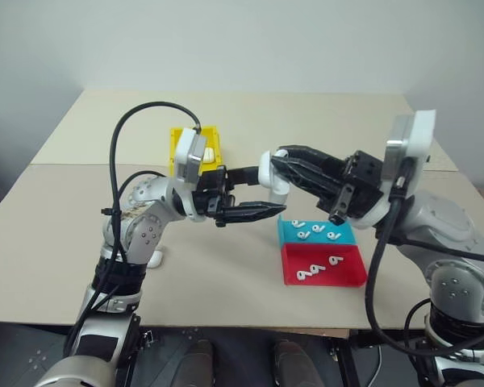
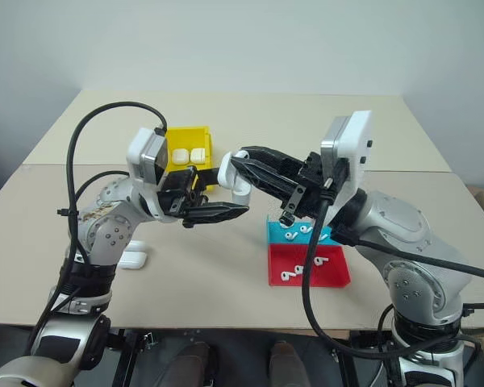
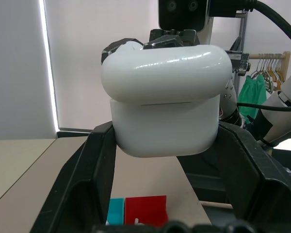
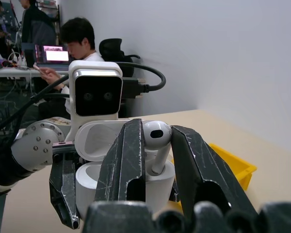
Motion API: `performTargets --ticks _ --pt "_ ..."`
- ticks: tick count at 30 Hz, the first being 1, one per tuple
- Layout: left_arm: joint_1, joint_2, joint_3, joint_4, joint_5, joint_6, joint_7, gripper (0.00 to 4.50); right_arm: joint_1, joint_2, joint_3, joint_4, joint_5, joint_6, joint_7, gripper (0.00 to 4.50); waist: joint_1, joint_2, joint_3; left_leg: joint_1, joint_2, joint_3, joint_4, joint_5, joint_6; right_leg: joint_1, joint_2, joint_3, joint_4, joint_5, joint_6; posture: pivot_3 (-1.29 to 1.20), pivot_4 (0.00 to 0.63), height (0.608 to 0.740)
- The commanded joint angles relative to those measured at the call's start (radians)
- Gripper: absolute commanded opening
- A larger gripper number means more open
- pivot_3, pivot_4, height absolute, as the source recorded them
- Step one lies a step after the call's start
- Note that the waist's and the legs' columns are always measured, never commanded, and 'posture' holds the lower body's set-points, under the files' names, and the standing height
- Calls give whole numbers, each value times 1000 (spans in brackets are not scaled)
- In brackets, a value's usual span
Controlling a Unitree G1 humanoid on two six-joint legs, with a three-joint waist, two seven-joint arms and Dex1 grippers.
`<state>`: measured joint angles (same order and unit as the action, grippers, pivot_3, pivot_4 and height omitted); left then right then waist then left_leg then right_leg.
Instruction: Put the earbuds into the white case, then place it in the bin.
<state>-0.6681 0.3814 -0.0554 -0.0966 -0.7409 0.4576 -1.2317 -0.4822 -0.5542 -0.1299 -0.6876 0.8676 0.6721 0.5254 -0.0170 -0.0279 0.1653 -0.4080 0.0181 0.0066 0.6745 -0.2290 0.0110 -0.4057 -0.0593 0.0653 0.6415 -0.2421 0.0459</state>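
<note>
1. The left gripper (image 1: 250, 211) is up in the air over the middle of the table (image 1: 64, 234), fingers clamped on the white case (image 3: 166, 109). In the left wrist view the case sits right between the two black fingers, with the lid flipped open.
2. The right gripper (image 4: 154, 145) comes in from about 3 o'clock and meets the left one mid-air. Its fingers are pinched on one earbud (image 4: 156, 137), head up and stem pointing down into the open case, which the right wrist view shows pretty clearly.
3. The bin (image 2: 187, 147) is yellow and sits at roughly 11 o'clock from the case, further back on the table. Two more white cases (image 2: 189, 155) lie side by side inside it.
4. At about 5 o'clock from the held case there's a shallow tray (image 1: 321, 251), blue half at the back, red half at the front. Loose earbuds (image 1: 316, 230) are scattered in both halves; three in the red part, and around four in the blue.
5. Another white case (image 2: 132, 260) lies on the table near the left arm's elbow, at about 8 o'clock from the grippers.
6. Behind the robot, the right wrist view catches a person (image 4: 77, 48) seated at a desk.
</note>
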Motion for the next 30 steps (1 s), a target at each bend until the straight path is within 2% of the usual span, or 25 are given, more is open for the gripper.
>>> performTargets --ticks 1,7,10,16,19,21,23,26,30 --pt "-15 -10 20 -27 -7 -31 -5 2739 28 -33 12 -9 -24 -35 55 974 1 0 0 0 0 0 0 0 0 0 0 0 0 0 0 0 150 740" --pt "-10 -15 27 -30 -1 -36 -6 2739 35 -53 16 -8 -35 -74 95 2906 1 0 0 0 0 0 0 0 0 0 0 0 0 0 0 0 150 740" --pt "-8 -16 29 -28 1 -40 -8 2739 23 -51 16 4 -42 -79 87 3712 0 0 0 0 0 0 0 0 0 0 0 0 0 0 0 0 150 740" --pt "1 -7 38 -34 5 -42 -1 2739 -28 -78 -58 82 -45 -83 71 3712 1 0 0 0 0 0 0 0 0 0 0 0 0 0 0 0 150 740" --pt "17 3 45 -38 7 -40 3 2739 -137 -135 -83 167 -63 -69 69 3712 1 0 0 0 0 0 0 0 0 0 0 0 0 0 0 0 150 740" --pt "30 -1 43 -47 11 -42 12 2739 -207 -186 -50 232 -109 -67 105 3712 0 0 0 0 0 0 0 0 0 0 0 0 0 0 0 0 150 740" --pt "42 -7 42 -61 10 -42 21 2739 -256 -266 35 309 -221 -115 205 3712 0 0 0 0 0 1 -1 0 0 -1 0 0 0 0 -1 0 150 740" --pt "54 -12 46 -74 13 -50 34 2739 -304 -391 214 431 -488 -344 399 3712 0 0 0 0 0 7 -2 0 0 -1 0 0 -2 0 0 0 150 740" --pt "78 -16 51 -96 13 -58 58 2739 -393 -433 377 647 -654 -608 689 3712 -1 0 1 -1 0 8 -2 0 0 -1 -1 0 -2 0 0 0 150 740"
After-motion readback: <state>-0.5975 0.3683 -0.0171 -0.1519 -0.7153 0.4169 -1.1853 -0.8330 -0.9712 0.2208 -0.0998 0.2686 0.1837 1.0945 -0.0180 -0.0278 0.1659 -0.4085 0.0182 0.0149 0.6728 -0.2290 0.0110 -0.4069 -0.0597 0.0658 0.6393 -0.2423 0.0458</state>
